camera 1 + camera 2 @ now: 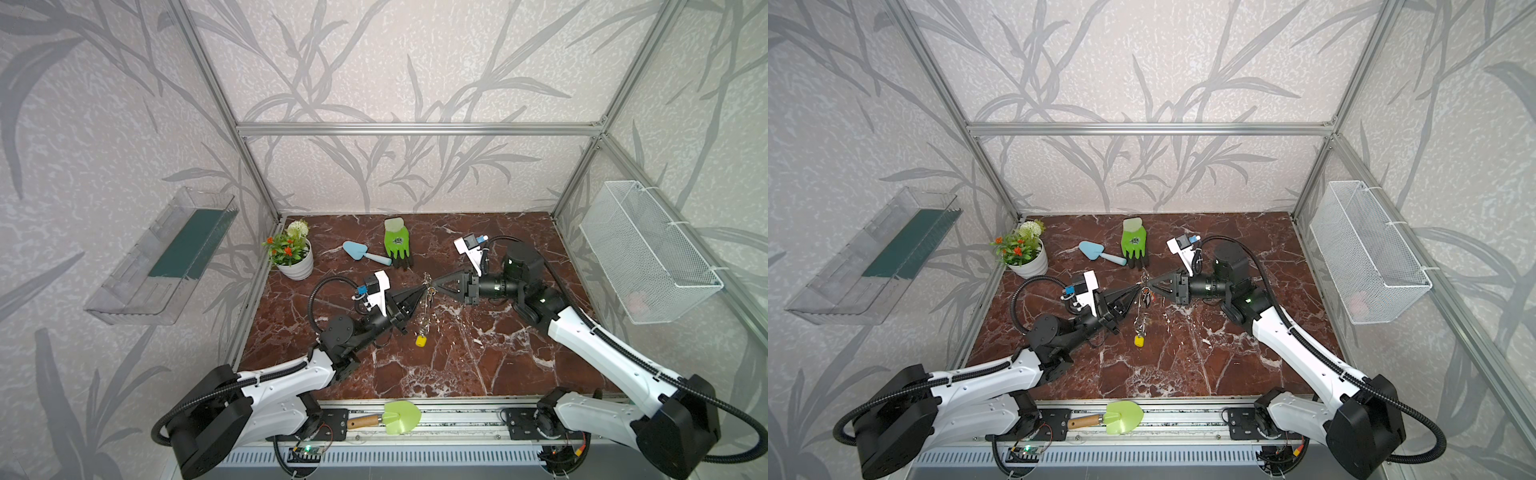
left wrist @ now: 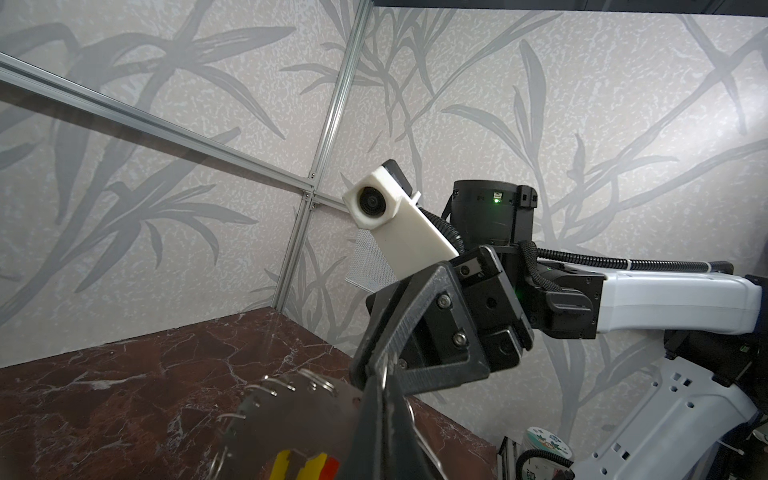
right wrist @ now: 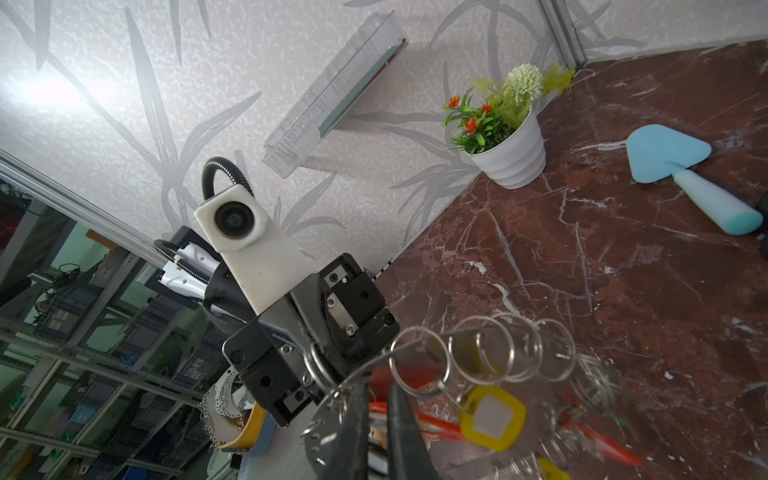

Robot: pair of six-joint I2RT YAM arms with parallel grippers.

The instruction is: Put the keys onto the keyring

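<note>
The keyring hangs edge-on above the middle of the marble table, with several keys dangling from its small split rings. Lowest hangs a key with a yellow tag. My left gripper is shut on the keyring's flat grey plate near its upper rim. My right gripper meets it tip to tip from the other side. In the right wrist view its fingers stand a narrow gap apart at the rim; they pinch a small split ring.
At the back lie a potted plant, a blue trowel and a green glove. A green shovel rests on the front rail. A wire basket hangs on the right wall, a clear shelf on the left.
</note>
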